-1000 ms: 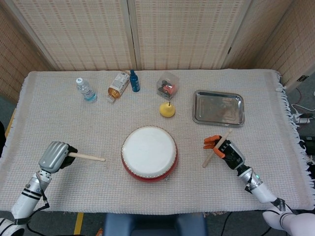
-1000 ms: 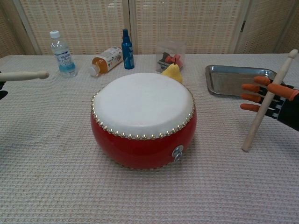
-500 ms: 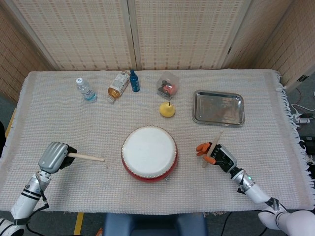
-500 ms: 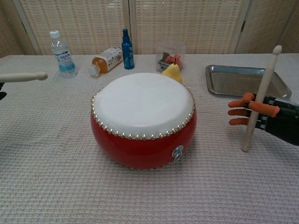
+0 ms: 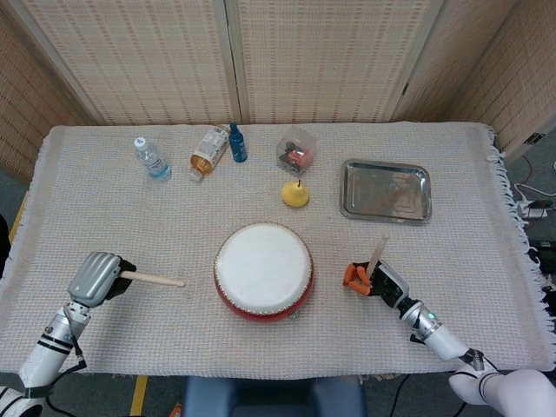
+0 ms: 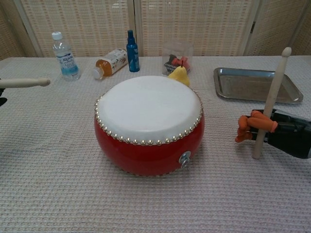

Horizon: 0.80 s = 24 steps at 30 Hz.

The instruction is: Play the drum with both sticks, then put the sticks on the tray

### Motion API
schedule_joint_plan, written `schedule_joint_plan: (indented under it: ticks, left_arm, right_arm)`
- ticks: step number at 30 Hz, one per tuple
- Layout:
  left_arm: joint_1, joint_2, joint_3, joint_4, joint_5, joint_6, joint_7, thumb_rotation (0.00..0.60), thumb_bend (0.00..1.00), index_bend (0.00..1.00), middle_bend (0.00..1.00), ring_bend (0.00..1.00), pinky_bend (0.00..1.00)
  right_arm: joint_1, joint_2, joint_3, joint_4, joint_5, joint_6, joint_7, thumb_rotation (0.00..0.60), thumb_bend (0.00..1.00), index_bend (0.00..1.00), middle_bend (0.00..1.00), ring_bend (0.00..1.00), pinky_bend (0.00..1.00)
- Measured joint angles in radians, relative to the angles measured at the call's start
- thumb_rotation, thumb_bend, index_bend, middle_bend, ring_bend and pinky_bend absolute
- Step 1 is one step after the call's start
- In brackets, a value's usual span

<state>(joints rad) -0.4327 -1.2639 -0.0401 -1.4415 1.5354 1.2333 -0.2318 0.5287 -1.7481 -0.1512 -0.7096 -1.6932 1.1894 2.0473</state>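
Sitting mid-table, your drum (image 5: 263, 271) is the landmark. Right of it, your right hand (image 5: 372, 279) grasps one stick (image 6: 270, 102) nearly upright, lower end at the cloth. Left of the drum, well apart, your left hand (image 5: 95, 276) clenches the other stick (image 5: 154, 278), held level and pointing toward the drum. The tray (image 5: 386, 190) lies beyond the drum, to its right.

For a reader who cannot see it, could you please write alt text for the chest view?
A red drum with a white head sits mid-table; to its right the right hand grips a nearly upright drumstick, while another stick pokes in from the left edge. Behind stand a metal tray, a pear, bottles and a clear box.
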Motion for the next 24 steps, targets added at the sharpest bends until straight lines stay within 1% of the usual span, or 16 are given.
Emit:
schedule_joint_plan:
  ticks: [4,7,8,11,13,15,16,18,21,24]
  left_arm:
    - [-0.001,0.001,0.002,0.001,0.002,-0.003,0.002,0.6,0.84,1.0,1.0,1.0,1.0]
    - [-0.003,0.004,0.004,0.002,0.006,-0.005,0.007,0.6,0.84,1.0,1.0,1.0,1.0]
    - [-0.003,0.006,0.004,0.001,0.006,-0.005,0.007,0.6,0.84,1.0,1.0,1.0,1.0]
    - [-0.003,0.008,0.003,-0.001,0.006,-0.003,0.007,0.6,0.84,1.0,1.0,1.0,1.0]
    - [-0.002,0.008,0.003,-0.001,0.006,-0.003,0.007,0.6,0.84,1.0,1.0,1.0,1.0]
    - [-0.002,0.008,0.003,0.0,0.006,-0.003,0.007,0.6,0.84,1.0,1.0,1.0,1.0]
    - [-0.002,0.008,0.004,0.001,0.006,-0.003,0.006,0.6,0.84,1.0,1.0,1.0,1.0]
    - [-0.001,0.01,0.004,0.002,0.005,-0.003,0.005,0.6,0.84,1.0,1.0,1.0,1.0]
    - [-0.001,0.013,0.003,0.002,0.006,-0.001,0.003,0.6,0.84,1.0,1.0,1.0,1.0]
    - [-0.001,0.018,0.002,0.0,0.008,0.001,0.003,0.6,0.84,1.0,1.0,1.0,1.0]
  right_arm:
    - [-0.003,-0.012,0.002,0.004,0.007,-0.005,-0.028,0.6,0.25,0.95,0.69,0.64,0.55]
    - [-0.004,-0.023,0.005,0.008,0.014,-0.01,-0.056,0.6,0.26,0.99,0.75,0.72,0.65]
    - [-0.004,-0.026,0.006,0.009,0.015,-0.011,-0.065,0.6,0.29,1.0,0.77,0.75,0.68]
    - [-0.003,-0.039,0.012,0.012,0.02,-0.013,-0.097,0.6,0.47,1.0,0.82,0.82,0.77]
    - [-0.003,-0.047,0.017,0.014,0.023,-0.013,-0.114,0.6,0.56,1.0,0.85,0.86,0.83]
    - [-0.003,-0.051,0.02,0.015,0.026,-0.013,-0.123,0.6,0.74,1.0,0.91,0.95,0.95]
    - [-0.003,-0.053,0.022,0.015,0.027,-0.01,-0.131,0.6,0.8,1.0,0.93,0.98,0.99]
    - [-0.004,-0.058,0.028,0.013,0.029,-0.002,-0.158,0.6,0.86,1.0,0.95,1.0,1.0]
    - [-0.003,-0.055,0.033,-0.003,0.027,0.017,-0.194,0.6,0.89,1.0,0.96,1.0,1.0]
    - [0.003,-0.027,0.035,-0.043,0.019,0.034,-0.234,0.6,0.9,1.0,0.97,1.0,1.0]
